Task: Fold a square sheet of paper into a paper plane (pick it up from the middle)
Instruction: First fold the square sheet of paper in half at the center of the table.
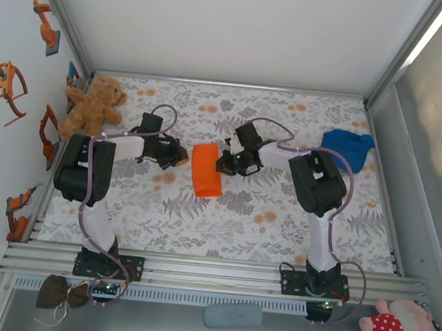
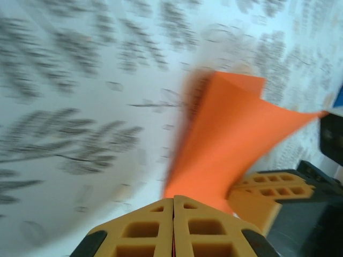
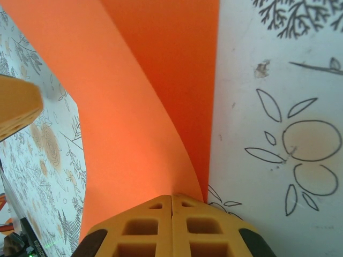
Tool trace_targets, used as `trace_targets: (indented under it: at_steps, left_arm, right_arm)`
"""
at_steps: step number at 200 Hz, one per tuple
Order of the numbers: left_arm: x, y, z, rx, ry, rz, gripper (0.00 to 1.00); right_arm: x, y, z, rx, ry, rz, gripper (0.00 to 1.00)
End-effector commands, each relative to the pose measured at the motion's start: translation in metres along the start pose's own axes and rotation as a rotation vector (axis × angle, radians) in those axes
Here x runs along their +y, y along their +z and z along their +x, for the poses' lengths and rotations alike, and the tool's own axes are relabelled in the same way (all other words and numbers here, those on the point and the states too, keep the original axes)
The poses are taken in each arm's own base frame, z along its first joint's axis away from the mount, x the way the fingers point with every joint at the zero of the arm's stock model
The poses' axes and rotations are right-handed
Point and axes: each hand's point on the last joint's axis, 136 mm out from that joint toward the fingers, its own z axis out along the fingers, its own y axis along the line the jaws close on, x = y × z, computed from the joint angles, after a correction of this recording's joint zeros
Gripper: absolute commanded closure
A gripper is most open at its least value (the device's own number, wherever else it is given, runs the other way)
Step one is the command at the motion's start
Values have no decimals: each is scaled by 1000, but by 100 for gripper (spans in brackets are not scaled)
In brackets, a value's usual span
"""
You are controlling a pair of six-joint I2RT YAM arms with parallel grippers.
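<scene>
Orange paper sheet (image 1: 206,172), curled over, L end effector (image 2: 173,201), R end effector (image 3: 171,197), only R clamped on it

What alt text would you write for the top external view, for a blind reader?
A bent orange sheet of paper is in the middle, with the left gripper beside its left edge and the right gripper at its right edge. A teddy bear sits back left, a blue cloth back right.
</scene>
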Motion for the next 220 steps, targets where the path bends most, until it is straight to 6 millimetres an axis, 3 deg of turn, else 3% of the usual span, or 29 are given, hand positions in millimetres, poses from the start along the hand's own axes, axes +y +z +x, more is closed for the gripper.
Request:
trace_targets:
  at_steps: [1, 30, 75, 123, 149, 168, 191, 220]
  left_arm:
    - [-44, 4, 7, 4, 75, 76, 91]
    - [-57, 31, 11, 41, 83, 85, 91]
    - [-29, 50, 2, 57, 58, 11, 91]
    - [30, 33, -21, 26, 9, -115, 91]
    - [50, 18, -36, -7, -9, -176, 92]
    - [44, 8, -44, -35, 15, -187, 92]
    - [10, -1, -44, -61, 60, -106, 92]
    - [-30, -2, -30, -79, 116, -14, 91]
  right_arm:
    - [-148, 10, 88, 220, 229, 480, 100]
    - [-148, 10, 88, 222, 230, 479, 100]
    - [-149, 9, 88, 223, 230, 481, 100]
    - [-152, 6, 90, 225, 230, 491, 100]
    - [-152, 6, 91, 226, 231, 492, 100]
    - [-153, 6, 90, 225, 233, 492, 100]
    - [-153, 6, 90, 225, 233, 492, 100]
    - [-154, 6, 91, 227, 233, 491, 100]
